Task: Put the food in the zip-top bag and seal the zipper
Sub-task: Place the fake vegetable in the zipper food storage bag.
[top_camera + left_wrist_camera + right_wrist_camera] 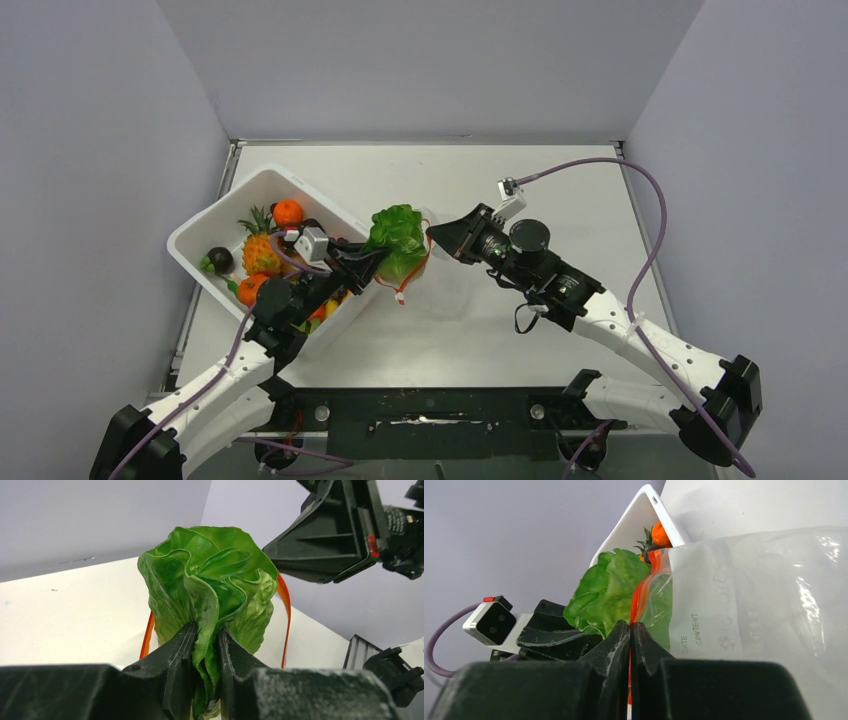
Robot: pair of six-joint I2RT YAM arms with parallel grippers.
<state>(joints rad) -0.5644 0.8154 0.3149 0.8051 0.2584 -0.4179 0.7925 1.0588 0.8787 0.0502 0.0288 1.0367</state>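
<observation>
Your left pincer (205,635) is clamped on the stem end of the green lettuce (210,575). The leaf's long axis runs straight out from the fingers, with the frilly top pointing toward the other arm. Your right pincer (630,630) is closed on the red-orange zipper (641,597) at the lip of the clear zip-top bag (764,595), and holds that edge up off the surface (520,340).

What matters for the next move is that the bag's mouth is already around part of the lettuce. In the left wrist view the zipper loops behind the leaf on both sides. In the right wrist view some green shows through the plastic, so part of the leaf looks to be inside the bag. Push the rest of the leaf into the bag.

The pineapple (262,250), an orange (288,211) and the other pieces sit in the white tub (215,225) beside the left arm.

The bag's panel reads "DATE" and "CONTENT"; no brand is legible.
</observation>
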